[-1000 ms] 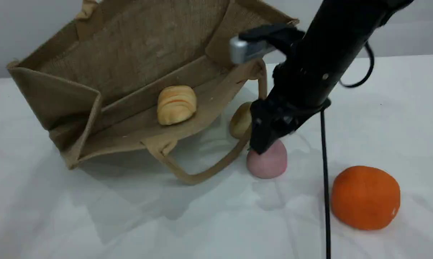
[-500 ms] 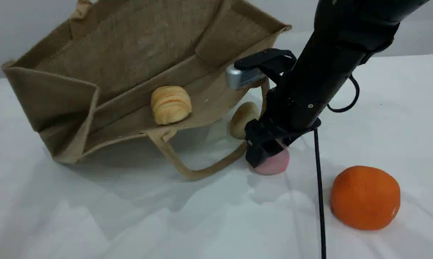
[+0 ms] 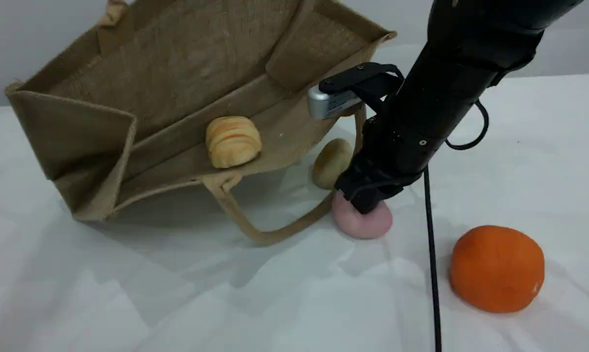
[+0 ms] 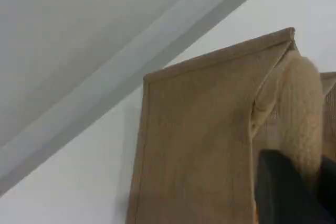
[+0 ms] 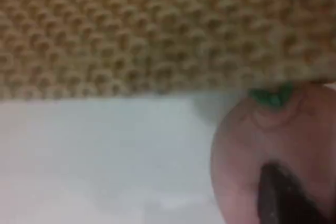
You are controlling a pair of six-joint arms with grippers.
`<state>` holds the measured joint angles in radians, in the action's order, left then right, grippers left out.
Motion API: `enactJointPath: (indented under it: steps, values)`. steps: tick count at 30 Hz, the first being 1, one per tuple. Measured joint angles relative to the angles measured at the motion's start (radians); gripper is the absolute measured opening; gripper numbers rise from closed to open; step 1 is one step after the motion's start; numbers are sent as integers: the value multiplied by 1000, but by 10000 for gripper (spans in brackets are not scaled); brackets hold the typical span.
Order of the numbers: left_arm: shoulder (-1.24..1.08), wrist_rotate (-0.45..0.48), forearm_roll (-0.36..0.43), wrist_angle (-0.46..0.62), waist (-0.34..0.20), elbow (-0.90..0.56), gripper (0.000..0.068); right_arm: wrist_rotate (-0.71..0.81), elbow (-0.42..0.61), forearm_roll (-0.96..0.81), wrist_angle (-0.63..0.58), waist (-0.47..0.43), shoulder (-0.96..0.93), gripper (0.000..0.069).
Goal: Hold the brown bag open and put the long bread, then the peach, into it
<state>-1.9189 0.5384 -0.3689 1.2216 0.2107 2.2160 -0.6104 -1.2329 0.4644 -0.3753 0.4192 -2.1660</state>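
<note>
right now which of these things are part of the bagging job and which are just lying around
Part of the job:
- brown bag, mouth held open
- long bread, already inside the bag
- peach, on the table under the right gripper

Lying about:
- orange ball
- small beige lumpy fruit beside the bag

Even soft light, faint shadows — wrist views blurred

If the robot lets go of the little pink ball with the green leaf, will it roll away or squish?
The small round pale-pink toy peach might roll a little, being round on a flat white table. It looks soft: in the scene view it seems flattened under the right gripper, which is shut on it. Its matte skin probably isn't slippery.
</note>
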Motion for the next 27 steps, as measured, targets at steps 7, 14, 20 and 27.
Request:
enactJointPath:
  steps: [7, 14, 20, 27]
  values:
    - [0, -1, -1, -1, 0, 0, 100, 78, 0, -93, -88, 0, 58, 20]
    - [0, -1, -4, 0, 1, 0, 100, 279, 73, -289, -73, 0, 158, 20]
    - [-1, -1, -52, 0, 5, 0, 100, 348, 220, -334, 45, 0, 273, 20]
    - [-6, 1, -19, -1, 81, 0, 100, 348, 380, -294, 122, 0, 481, 20]
